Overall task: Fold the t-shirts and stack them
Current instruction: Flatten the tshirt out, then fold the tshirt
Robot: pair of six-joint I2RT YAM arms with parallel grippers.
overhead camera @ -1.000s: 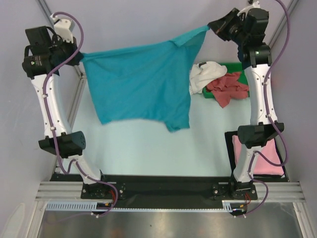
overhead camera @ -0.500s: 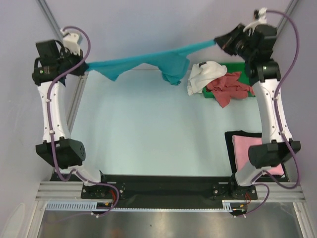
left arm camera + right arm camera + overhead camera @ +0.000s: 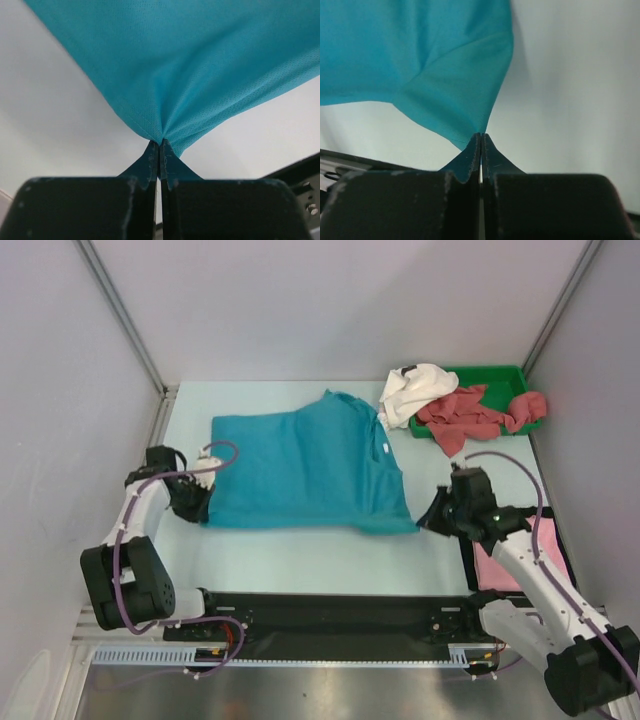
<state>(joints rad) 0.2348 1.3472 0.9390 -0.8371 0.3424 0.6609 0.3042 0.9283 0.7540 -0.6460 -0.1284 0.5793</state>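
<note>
1. The teal-blue cloth t-shirt [image 3: 305, 465] is spread flat at the middle of the table [image 3: 300, 550], not yet folded.
2. A light pink cloth t-shirt [image 3: 487, 567] is laid near right. A white t-shirt [image 3: 415, 390] and dusty-red t-shirts [image 3: 470, 415] wait in the green plastic tray [image 3: 510, 370], far right.
3. Both arms are held low. The left gripper [image 3: 159, 145] and right gripper [image 3: 481, 136] are closed, each pinching a near corner of the teal shirt.

Left gripper [image 3: 159, 150]: its 2 black fingers [image 3: 148, 161] are pressed together, pinching 1 corner of the teal-blue mesh-knit cloth t-shirt [image 3: 200, 65]. Fabric fans outward ahead of the fingertips, creased at the pinch. Pale smooth table surface [image 3: 55, 125] shows on both sides of the fingers.
</note>
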